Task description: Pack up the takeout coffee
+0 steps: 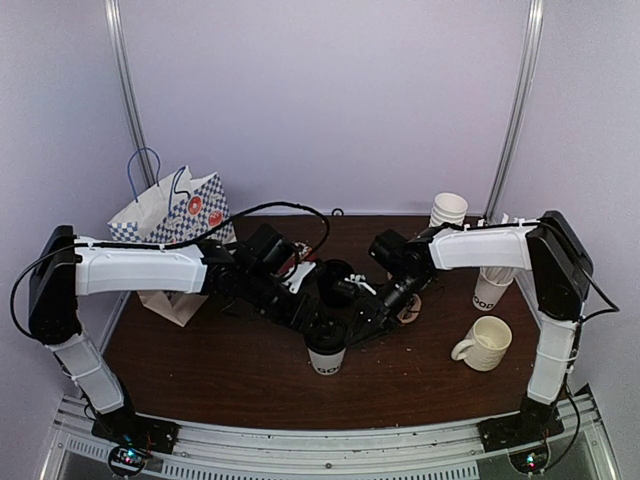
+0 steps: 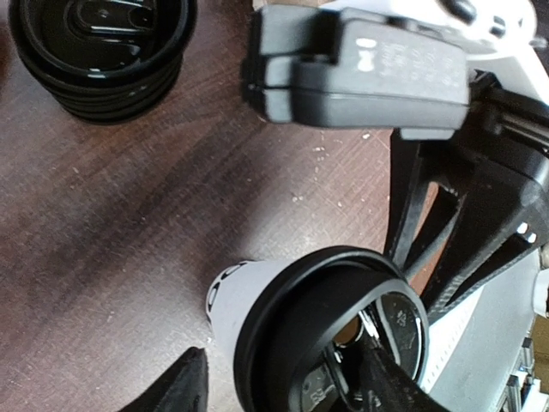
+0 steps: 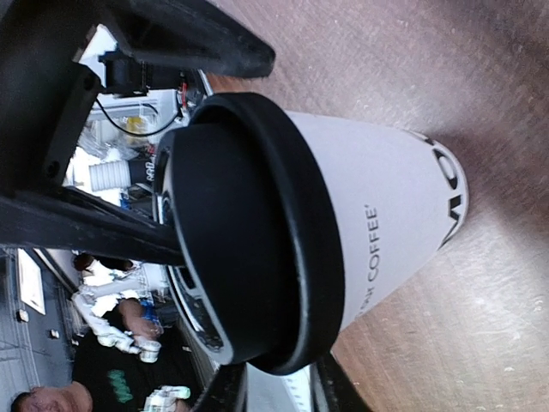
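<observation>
The dark wooden bench [image 1: 220, 370] carries everything; the left arm [image 1: 140, 268] and the right arm [image 1: 480, 245] both reach inward and meet over its middle. At the back left stands a paper bag [image 1: 175, 212] with a blue check pattern and cord handles. On the right side sit a cream mug [image 1: 487, 343], a stack of lidless cups [image 1: 448, 209] at the rear, and another lettered white cup [image 1: 490, 290] partly hidden under the right arm.

The takeout cup [image 1: 327, 358] stands upright on the bench near the middle, a little toward the front edge, between the two end effectors; its white side bears black lettering. A black dome lid [image 3: 240, 232] sits on its mouth; whether it is pressed fully home cannot be told.

The left end effector [image 2: 283, 369] hangs over the cup with its jaws spread wide; one of its fingers [image 2: 180, 390] is just beside the cup wall, apart from it, and the other lies over the lid's top; it has hold of nothing. The right end effector [image 3: 281, 386] has its jaws drawn narrow; its fingertips [image 3: 334, 390] are at the lid's edge and do not pinch it.

A stack of spare lids [image 2: 99, 51] rests on the bench just beyond the cup.
</observation>
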Robot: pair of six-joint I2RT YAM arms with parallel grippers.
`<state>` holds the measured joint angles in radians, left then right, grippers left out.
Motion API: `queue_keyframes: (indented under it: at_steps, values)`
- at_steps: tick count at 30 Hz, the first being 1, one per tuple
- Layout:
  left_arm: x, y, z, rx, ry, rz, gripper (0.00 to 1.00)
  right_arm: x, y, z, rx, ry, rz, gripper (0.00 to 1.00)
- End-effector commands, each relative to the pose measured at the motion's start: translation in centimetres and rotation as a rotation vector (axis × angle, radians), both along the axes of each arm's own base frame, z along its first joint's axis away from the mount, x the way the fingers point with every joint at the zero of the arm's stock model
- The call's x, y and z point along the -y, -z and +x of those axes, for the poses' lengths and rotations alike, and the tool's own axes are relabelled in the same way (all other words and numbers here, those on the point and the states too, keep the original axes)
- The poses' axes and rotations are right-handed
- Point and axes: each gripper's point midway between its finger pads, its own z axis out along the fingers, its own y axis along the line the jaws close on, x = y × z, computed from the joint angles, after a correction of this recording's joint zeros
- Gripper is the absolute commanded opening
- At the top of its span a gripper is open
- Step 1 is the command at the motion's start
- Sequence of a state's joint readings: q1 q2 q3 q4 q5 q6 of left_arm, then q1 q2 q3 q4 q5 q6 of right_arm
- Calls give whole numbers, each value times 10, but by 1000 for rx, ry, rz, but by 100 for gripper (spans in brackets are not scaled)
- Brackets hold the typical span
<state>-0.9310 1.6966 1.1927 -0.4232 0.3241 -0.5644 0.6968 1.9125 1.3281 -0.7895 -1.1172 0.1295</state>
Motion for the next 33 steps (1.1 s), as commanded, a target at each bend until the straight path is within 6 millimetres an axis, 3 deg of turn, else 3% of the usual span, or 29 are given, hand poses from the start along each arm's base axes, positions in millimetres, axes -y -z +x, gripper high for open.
queue_keyframes:
  at_steps: [1,6,11,17,23,33]
  values:
    - [-12,12,-9,33,44,70,66,0,5,31,196,-2,-26,27]
    - [4,-32,-3,117,75,-21,75,3,-26,35,258,-19,30,36]
    - [8,-47,2,154,78,-42,80,8,-32,39,293,-20,28,40]
    - [-2,-54,13,203,17,-18,79,9,-34,30,278,-36,55,44]
    - [-6,-53,28,175,-17,-60,69,1,-29,3,234,-48,109,50]
    - [9,-34,16,84,59,-95,63,-15,-21,-13,218,-102,92,62]
